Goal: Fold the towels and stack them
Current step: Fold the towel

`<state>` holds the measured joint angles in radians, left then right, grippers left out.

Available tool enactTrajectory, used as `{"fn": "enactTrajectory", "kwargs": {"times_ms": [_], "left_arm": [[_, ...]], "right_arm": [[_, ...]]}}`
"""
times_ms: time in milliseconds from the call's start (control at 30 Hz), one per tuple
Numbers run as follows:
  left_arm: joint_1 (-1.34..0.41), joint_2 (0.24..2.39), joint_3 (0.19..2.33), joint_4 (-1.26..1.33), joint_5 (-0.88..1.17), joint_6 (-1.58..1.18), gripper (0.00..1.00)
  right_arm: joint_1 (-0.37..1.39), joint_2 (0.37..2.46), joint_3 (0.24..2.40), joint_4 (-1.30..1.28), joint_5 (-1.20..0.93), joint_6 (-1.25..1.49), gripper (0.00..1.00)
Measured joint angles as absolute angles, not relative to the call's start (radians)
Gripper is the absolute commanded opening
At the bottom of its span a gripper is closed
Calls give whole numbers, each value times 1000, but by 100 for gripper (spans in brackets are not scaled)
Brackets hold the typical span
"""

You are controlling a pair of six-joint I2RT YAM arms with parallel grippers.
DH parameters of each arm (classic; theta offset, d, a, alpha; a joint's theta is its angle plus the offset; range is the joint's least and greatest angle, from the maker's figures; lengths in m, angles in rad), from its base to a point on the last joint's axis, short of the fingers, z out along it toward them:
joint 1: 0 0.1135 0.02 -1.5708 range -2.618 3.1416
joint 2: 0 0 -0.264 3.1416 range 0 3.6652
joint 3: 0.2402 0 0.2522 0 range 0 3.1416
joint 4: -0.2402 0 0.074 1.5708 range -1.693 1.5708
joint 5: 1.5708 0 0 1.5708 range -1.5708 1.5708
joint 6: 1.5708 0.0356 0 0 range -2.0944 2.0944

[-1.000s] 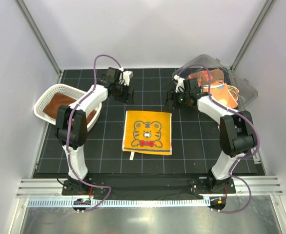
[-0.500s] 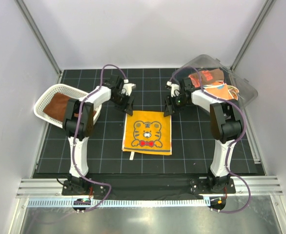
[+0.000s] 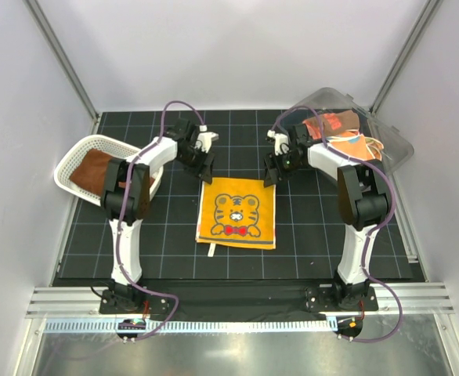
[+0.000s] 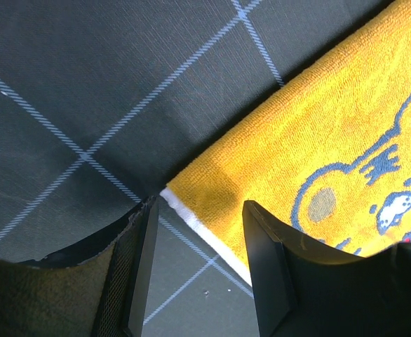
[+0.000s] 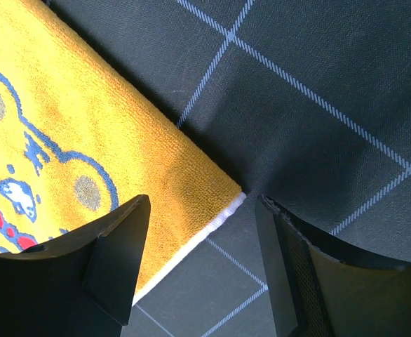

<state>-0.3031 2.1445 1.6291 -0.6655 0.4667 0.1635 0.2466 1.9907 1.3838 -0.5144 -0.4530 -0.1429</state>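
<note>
Compared with a second ago, both arms have been brought in from the far part of the desk (image 3: 308, 243) to the far edge of the yellow tiger towel (image 3: 236, 213). Over the last half second almost nothing has been moved. The towel itself has not been shifted.

One yellow towel is laid flat at the middle of the desk. One brown towel (image 3: 96, 166) is seen in the white mesh basket (image 3: 67, 160) at the left. A heap of orange and rust towels (image 3: 347, 141) is held in the clear bin (image 3: 394, 149) at the right; their number cannot be told.

The left gripper (image 3: 204, 168) is spread, and the towel's far-left corner is framed between its fingers (image 4: 139, 267) without being pinched. The right gripper (image 3: 272, 174) is likewise spread, with the far-right corner set between its fingers (image 5: 118, 260). A narrow white border is shown at each corner in the wrist views.

All four edges of the yellow towel are kept well inside the desk's black grid. Bare desk is left on both sides, towards basket and bin, and along the near edge.
</note>
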Motion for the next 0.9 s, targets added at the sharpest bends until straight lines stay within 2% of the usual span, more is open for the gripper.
{"fn": "enactTrajectory", "kwargs": {"times_ms": [167, 333, 400, 500, 733, 867, 900], "left_arm": [[-298, 2149, 1649, -665, 469, 169, 56], [-297, 2169, 1679, -665, 487, 170, 51], [-297, 2180, 1685, -666, 495, 173, 49], [-297, 2193, 1685, -675, 496, 181, 49], [-297, 2194, 1685, -679, 499, 193, 46], [-297, 2195, 1685, -680, 498, 195, 37], [-297, 2196, 1685, -682, 498, 196, 34]], "right_arm": [[247, 1991, 1384, -514, -455, -157, 66], [247, 1991, 1384, -514, -472, -168, 54], [247, 1991, 1384, -514, -477, -171, 54], [247, 1991, 1384, -515, -477, -177, 61], [247, 2005, 1384, -515, -474, -181, 62], [246, 2011, 1384, -511, -479, -182, 55], [246, 2012, 1384, -509, -479, -182, 49]]}}
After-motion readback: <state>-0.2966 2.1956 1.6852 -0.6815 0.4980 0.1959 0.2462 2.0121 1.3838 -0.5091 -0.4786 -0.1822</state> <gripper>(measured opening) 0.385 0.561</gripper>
